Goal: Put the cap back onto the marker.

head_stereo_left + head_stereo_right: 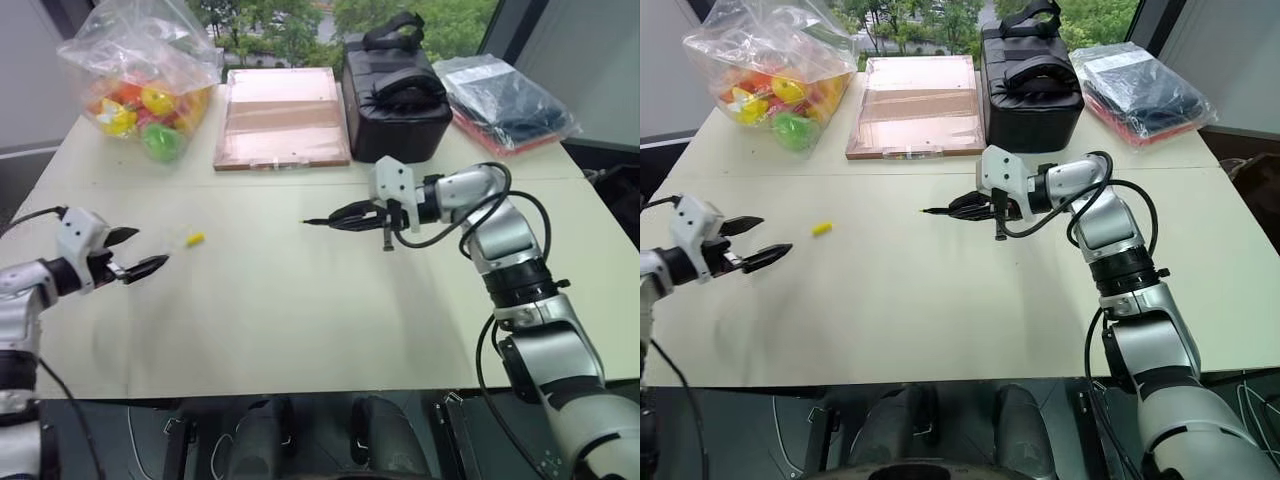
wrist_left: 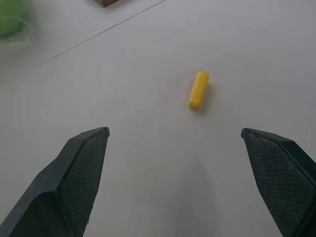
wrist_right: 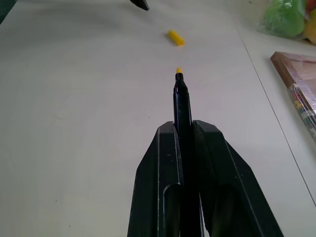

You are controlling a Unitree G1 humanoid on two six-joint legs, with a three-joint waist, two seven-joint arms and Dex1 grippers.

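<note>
The cap point(image 1: 195, 239) is a tiny yellow cylinder lying on the pale table, left of centre; it also lies ahead of my left fingers as the cap point(image 2: 199, 90). My left gripper point(image 1: 135, 253) hovers open just left of it, nothing between its fingers. My right gripper point(image 1: 355, 215) is shut on the marker point(image 1: 325, 220), a slim black stick held above the table's middle, its small yellow tip point(image 3: 178, 70) aimed left toward the cap point(image 3: 175, 37).
At the table's back stand a clear bag of coloured toys point(image 1: 140, 85), a flat copper-brown box point(image 1: 281, 117), a black case point(image 1: 396, 100) and a wrapped dark packet point(image 1: 505, 100). The table's front edge point(image 1: 300, 385) runs near me.
</note>
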